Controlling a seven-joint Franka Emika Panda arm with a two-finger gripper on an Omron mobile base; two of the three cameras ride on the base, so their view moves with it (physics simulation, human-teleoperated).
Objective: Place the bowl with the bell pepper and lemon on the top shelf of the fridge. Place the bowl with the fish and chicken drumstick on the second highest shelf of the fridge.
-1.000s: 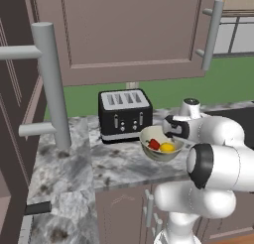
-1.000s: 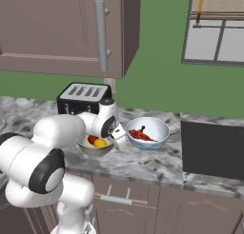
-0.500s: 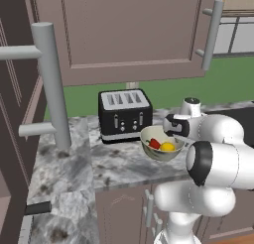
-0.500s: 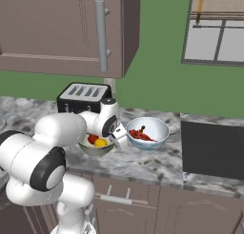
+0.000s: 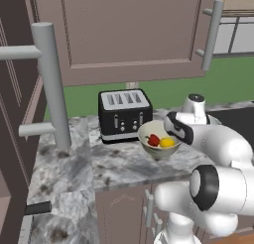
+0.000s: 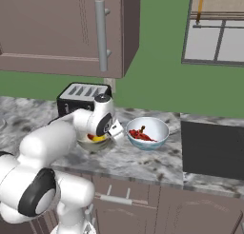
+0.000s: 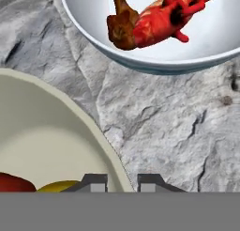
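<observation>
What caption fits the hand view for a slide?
Gripper straddling the cream bowl rim, beside the pale bowl holding fish and drumstick.

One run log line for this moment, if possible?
jaws: closed on cream bowl rim | inside: pepper, lemon | bowl: just off counter

— What do I have on the grey marbled counter (image 5: 114, 163)?
— I see a black toaster (image 5: 124, 114), the cream bowl (image 5: 158, 137) held just off the counter beside it, and a pale-blue bowl (image 6: 147, 132) near.
</observation>
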